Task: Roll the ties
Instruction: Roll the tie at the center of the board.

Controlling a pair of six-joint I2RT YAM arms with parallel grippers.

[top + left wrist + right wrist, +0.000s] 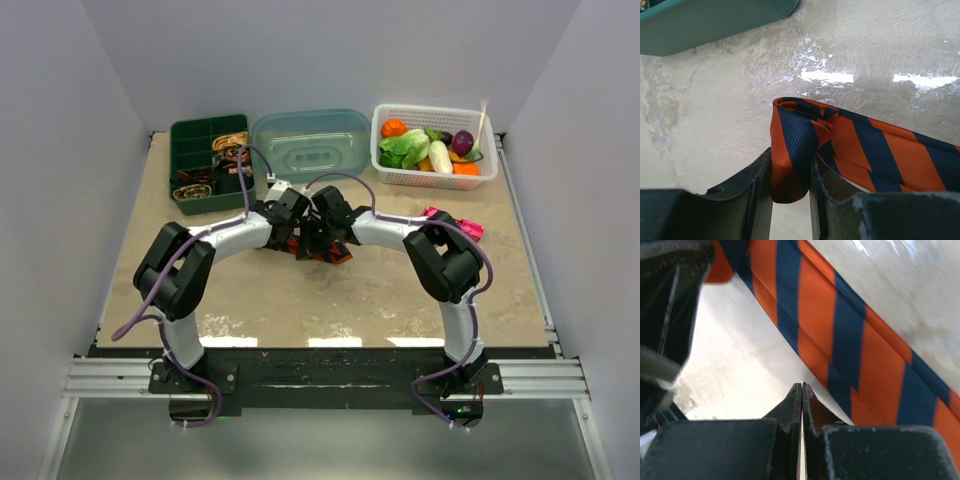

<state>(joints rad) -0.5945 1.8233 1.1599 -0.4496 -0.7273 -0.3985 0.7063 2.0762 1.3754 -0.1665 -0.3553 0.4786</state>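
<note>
Fabric of the orange tie (pixel 865 145), crossed by dark blue diagonal stripes, sat at the middle of the desk (pixel 350 300), between the two arms. The left hand (pixel 790 172) was clamped on the tie's folded end, a finger (pixel 752 190) on each side of the fold, and the rest of the strip ran off to the right in that wrist view. The right hand (pixel 801 390) was closed on nothing, fingertips pressed together, just beside the tie's edge. At the far left a green compartment box (pixel 210 165) held small coiled ties (pixel 230 141). Beside it stood a clear bluish tub (pixel 310 145), then a white basket (pixel 440 181) of toy vegetables (pixel 405 148). A pink gadget (pixel 455 222) lay near the right arm.
</note>
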